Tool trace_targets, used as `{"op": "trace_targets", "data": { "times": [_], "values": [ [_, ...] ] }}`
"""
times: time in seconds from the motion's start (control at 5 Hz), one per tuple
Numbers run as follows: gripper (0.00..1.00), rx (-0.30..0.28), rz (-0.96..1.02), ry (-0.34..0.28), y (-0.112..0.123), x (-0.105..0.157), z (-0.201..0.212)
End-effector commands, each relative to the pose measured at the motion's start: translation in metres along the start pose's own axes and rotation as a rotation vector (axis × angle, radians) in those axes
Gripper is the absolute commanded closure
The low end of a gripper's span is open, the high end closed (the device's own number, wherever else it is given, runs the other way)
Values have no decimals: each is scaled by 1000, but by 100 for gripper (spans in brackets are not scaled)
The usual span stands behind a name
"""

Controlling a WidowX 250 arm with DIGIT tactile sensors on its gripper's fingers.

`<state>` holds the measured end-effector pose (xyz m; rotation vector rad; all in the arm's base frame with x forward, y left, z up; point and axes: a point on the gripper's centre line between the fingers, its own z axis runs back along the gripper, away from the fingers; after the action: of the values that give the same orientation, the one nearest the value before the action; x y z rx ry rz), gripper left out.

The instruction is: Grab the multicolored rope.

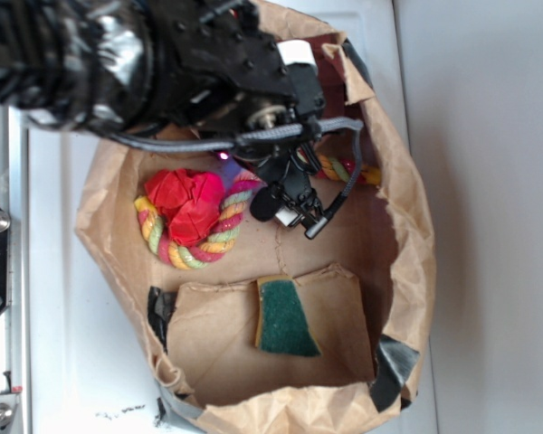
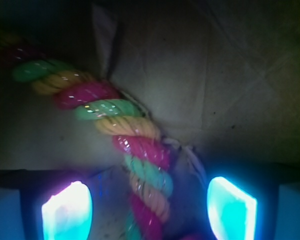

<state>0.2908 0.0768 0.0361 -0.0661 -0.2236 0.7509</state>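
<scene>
Straddling the thick twisted multicolored rope (image 2: 140,160) of pink, yellow and green strands, the black gripper (image 2: 149,210) hangs low inside the crumpled brown paper bag (image 1: 407,271), its 2 glowing pads (image 2: 67,212) standing apart, 1 on each side of the cord. In the wrist view the rope runs from the upper left down between the pads, near the middle of the gap, and neither pad appears to touch it yet.

From the exterior view the rope loops around a plain red crumpled wad (image 1: 185,203) at the bag's left, then passes under the gripper toward its yellow-tipped end at the right. A flat green-and-yellow sponge (image 1: 285,316) lies well apart, on a cardboard flap nearer the bag's lower edge.

The step in hand looks like the final alignment before the grasp. The next move likely calls for closing the jaws squarely across the rope, perhaps after settling slightly lower so the pads catch the full thickness of the twist.
</scene>
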Motion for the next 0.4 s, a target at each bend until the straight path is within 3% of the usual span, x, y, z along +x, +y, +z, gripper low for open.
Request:
{"op": "trace_targets", "data": {
  "times": [0.0, 0.2],
  "values": [
    [0, -39, -82, -34, -1, 11, -8],
    [0, -17, -102, -46, 0, 11, -13]
  ]
}}
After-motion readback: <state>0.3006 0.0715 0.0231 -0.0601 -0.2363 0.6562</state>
